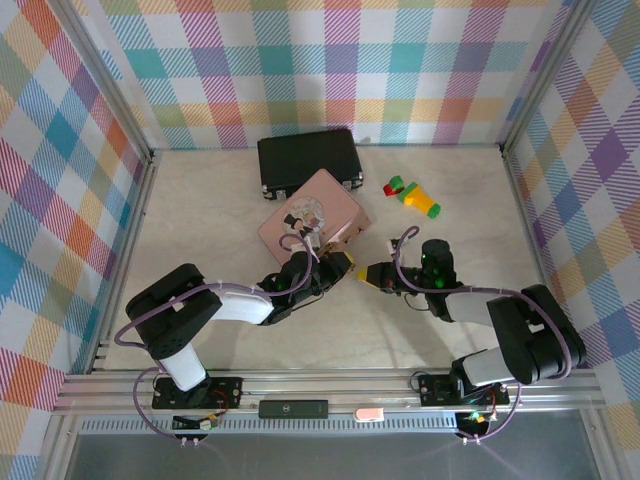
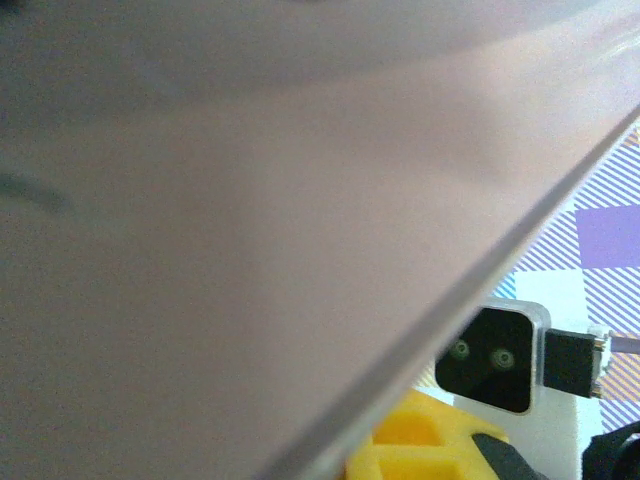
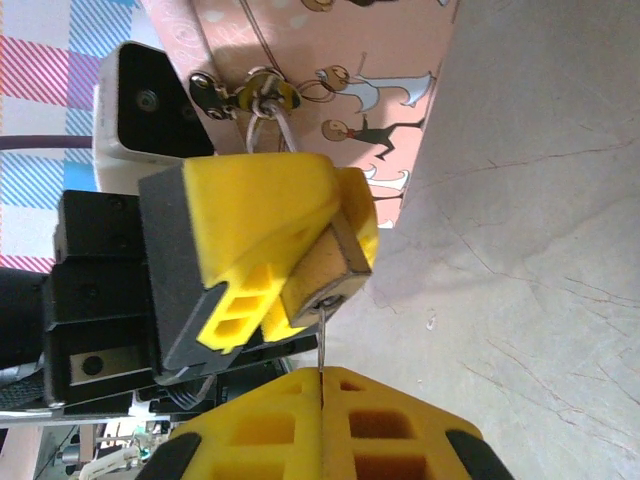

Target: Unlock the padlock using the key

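The brass padlock [image 3: 332, 256] hangs by its silvery shackle [image 3: 266, 128] from the clasp [image 3: 240, 94] of the pink picture tin [image 1: 312, 212]. My left gripper [image 1: 340, 263] is shut on the padlock, its yellow fingers [image 3: 255, 205] clamping the body. The thin grey key [image 3: 322, 340] stands between my right gripper [image 3: 321, 380] and the padlock's underside, its tip at the keyhole. The right gripper [image 1: 370, 273] is shut on the key's other end. In the left wrist view the tin's wall [image 2: 250, 250] is a close blur.
A black case [image 1: 307, 160] lies behind the tin. Green, red and yellow toy blocks [image 1: 412, 194] sit at the back right. Bare tabletop [image 1: 470, 250] spreads right of the grippers. Metal frame rails [image 1: 330, 385] border the front and sides.
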`<state>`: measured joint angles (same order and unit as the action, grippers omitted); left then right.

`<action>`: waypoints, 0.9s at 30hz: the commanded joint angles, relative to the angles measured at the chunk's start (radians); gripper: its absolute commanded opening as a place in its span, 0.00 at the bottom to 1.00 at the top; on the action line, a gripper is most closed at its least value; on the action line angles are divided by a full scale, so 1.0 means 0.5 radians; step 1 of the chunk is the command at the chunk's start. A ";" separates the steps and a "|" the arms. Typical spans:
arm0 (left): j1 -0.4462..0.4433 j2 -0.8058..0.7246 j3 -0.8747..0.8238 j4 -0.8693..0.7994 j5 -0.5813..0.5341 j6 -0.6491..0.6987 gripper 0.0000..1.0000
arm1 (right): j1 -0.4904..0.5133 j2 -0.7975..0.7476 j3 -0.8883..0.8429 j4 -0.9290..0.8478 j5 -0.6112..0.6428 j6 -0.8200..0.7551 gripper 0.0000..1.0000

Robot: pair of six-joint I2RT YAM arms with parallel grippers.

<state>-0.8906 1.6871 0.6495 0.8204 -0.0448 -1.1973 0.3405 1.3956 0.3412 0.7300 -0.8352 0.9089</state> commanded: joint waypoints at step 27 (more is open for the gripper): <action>-0.044 -0.186 0.026 0.059 0.295 -0.128 0.00 | -0.014 0.068 0.201 -0.116 0.078 0.013 0.00</action>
<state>-0.8825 1.6405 0.6495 0.7746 -0.0223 -1.2240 0.3386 1.4071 0.4114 0.6315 -0.8753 0.9123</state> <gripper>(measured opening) 0.122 0.056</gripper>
